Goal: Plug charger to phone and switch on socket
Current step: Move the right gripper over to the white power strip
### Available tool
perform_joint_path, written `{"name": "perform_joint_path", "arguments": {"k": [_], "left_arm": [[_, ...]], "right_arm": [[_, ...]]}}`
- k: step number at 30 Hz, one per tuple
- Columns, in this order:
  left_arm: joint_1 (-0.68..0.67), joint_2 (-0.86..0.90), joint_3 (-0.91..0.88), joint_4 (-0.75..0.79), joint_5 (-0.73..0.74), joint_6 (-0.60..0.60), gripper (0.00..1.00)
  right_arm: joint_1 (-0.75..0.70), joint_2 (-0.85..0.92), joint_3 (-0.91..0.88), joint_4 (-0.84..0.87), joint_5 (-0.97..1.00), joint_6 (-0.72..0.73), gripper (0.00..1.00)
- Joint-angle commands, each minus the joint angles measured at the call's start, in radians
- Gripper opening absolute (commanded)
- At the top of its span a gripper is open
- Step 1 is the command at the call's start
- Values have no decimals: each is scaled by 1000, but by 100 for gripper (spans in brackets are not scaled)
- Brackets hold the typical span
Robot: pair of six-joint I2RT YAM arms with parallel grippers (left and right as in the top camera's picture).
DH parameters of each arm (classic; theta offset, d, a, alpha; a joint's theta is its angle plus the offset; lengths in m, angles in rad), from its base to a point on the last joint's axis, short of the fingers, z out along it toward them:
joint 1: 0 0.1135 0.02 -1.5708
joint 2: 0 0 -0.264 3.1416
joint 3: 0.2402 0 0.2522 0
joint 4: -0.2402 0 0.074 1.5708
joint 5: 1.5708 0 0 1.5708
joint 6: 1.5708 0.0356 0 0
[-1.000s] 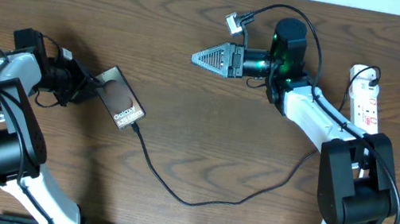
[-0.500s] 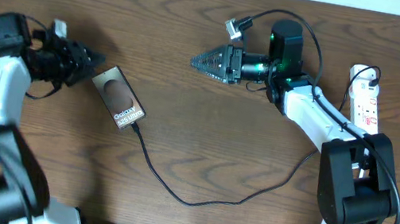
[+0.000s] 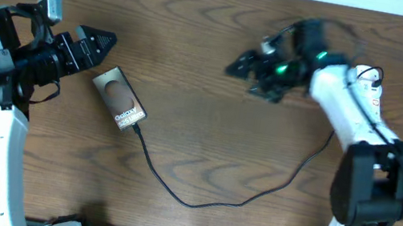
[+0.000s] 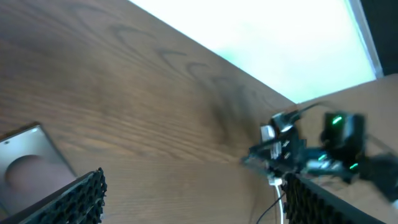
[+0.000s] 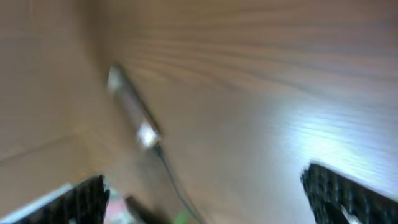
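The charger [image 3: 195, 203] looked plugged into the near end of the phone [image 3: 118, 98] at the left, the left gripper [image 3: 107, 44] beside it and the right gripper [image 3: 238, 64] (badly blurred) both gaped empty, and the socket [image 3: 374, 96] at far right seemingly awaited switching.

Even, soft light on the table [image 3: 195, 153]; faint shadows. The phone [image 3: 118, 100] is sharp; far right of it, the right end effector [image 3: 240, 62] is motion-blurred. Right wrist view wholly blurred, with glare.
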Motion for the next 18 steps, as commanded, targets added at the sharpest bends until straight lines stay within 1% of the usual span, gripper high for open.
{"name": "perform_joint_path", "arguments": {"k": [1,4,6,9,12,15,18], "left_arm": [[-28,-2,11,4,12,-8,89],[-56,1,11,4,-3,-7,89],[-72,1,11,1,-41,-8,89],[-90,1,11,-8,-84,-7,89],[-102,1,11,-13,-98,-3,89],[-106,1,11,-12,-98,0,89],[-106,1,11,-12,-98,0,89]], "right_arm": [[-75,-21,249,-161,331,-159,99],[-142,-21,460,-278,452,-200,99],[-200,-21,588,-314,496,-211,99],[-305,-21,711,-320,482,-218,99],[-438,-21,744,-311,407,-219,99],[-605,6,744,-311,243,-277,99],[-740,61,744,-322,87,-332,99]]}}
